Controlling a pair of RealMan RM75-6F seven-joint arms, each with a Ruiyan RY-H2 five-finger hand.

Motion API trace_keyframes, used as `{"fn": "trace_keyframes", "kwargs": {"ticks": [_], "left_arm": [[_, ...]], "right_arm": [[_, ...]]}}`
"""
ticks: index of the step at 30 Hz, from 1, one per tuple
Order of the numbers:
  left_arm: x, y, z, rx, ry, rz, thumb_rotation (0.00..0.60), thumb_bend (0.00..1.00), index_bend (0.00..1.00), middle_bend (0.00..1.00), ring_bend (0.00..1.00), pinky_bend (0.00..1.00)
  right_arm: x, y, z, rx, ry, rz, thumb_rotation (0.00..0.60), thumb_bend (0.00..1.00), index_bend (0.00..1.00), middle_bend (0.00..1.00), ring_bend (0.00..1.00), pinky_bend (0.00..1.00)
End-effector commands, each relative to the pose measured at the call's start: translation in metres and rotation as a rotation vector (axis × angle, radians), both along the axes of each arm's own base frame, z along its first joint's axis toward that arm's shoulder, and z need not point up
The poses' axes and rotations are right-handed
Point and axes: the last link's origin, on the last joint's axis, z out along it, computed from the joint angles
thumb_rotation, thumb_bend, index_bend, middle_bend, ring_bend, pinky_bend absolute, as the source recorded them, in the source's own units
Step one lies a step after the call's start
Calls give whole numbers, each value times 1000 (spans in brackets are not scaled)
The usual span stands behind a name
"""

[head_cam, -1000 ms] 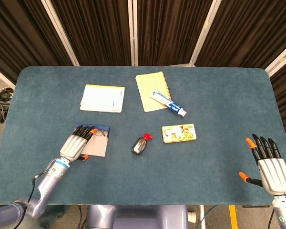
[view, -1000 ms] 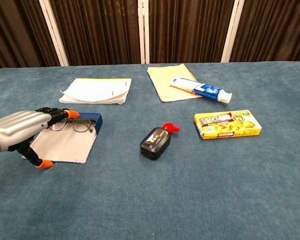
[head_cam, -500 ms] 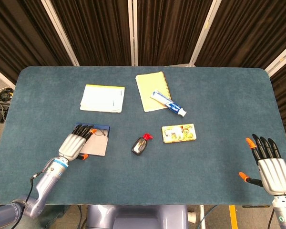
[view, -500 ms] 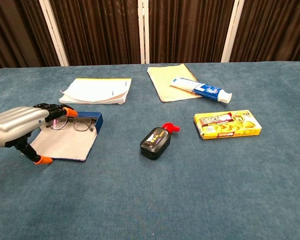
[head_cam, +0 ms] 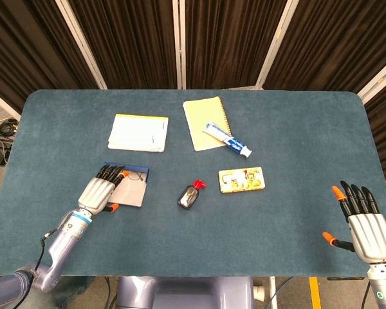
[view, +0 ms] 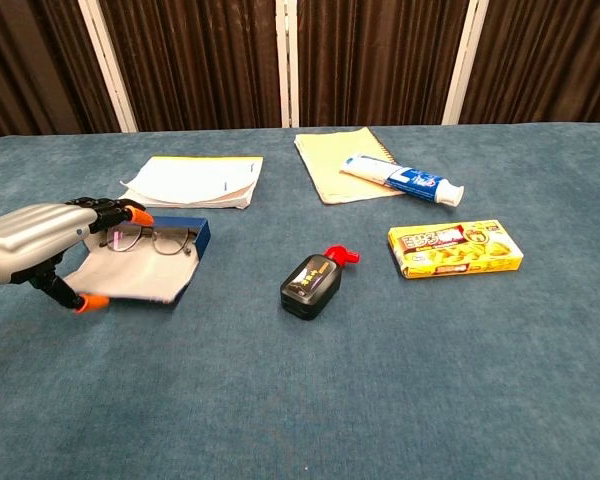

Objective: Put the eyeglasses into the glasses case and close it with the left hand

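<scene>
A blue-carpeted table point(head_cam: 296, 129) fills both views, backed by dark curtains point(head_cam: 135, 38) with pale uprights. On its far half lie a white stack of paper point(head_cam: 139, 132) to the left and a yellow spiral notebook point(head_cam: 199, 116) beside it, with a blue-and-white toothpaste tube point(head_cam: 228, 140) resting across the notebook's near corner. The glasses case point(view: 145, 262) lies open at the left front of the table, its grey flap spread toward the robot and lifted a little at the near edge, its blue tray wall point(view: 185, 230) at the far end. The left hand point(view: 42, 247) has its palm over the flap's left part, fingers reaching forward together to the tray and the thumb hooked under the near edge of the flap, so it appears to lift the flap with the thumb, the fingers wide apart from it. The right hand point(head_cam: 363, 222) rests well apart at the right front corner, holding nothing, fingers straight and slightly spread, thumb out to the side. A yellow printed box point(view: 455, 248) lies right of centre. A small black bottle with a red cap point(view: 313, 281) lies on its side between the case and the box. The eyeglasses point(view: 150, 240) sit at the tray end of the case, lenses leaning against the blue wall, just beside the left fingertips point(view: 132, 212).
</scene>
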Motion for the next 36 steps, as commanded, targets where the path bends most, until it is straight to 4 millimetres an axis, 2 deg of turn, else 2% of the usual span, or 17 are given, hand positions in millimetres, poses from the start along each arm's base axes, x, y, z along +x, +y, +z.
{"fn": "trace_keyframes", "kwargs": {"ticks": [1, 12, 18, 22, 25, 36], "left_arm": [[1, 3, 1, 6, -2, 1, 600, 495, 121, 0, 0, 0], [7, 10, -4, 6, 10, 6, 600, 495, 148, 0, 0, 0], [6, 10, -11, 7, 7, 11, 600, 505, 329, 0, 0, 0], [4, 7, -12, 10, 9, 8, 600, 536, 521, 0, 0, 0], [2, 6, -10, 10, 11, 10, 600, 552, 589, 0, 0, 0], [-11, -9, 16, 18, 28, 8, 600, 554, 647, 0, 0, 0]], "right_arm": [[0, 0, 0, 1, 1, -1, 600, 0, 0, 0, 0, 0], [-1, -1, -2, 5, 5, -6, 600, 0, 0, 0, 0, 0], [-1, -1, -1, 4, 3, -8, 600, 0, 0, 0, 0, 0], [-1, -1, -1, 4, 2, -6, 600, 0, 0, 0, 0, 0], [-1, -1, -1, 4, 1, -5, 600, 0, 0, 0, 0, 0], [0, 0, 0, 1, -5, -2, 600, 0, 0, 0, 0, 0]]}}
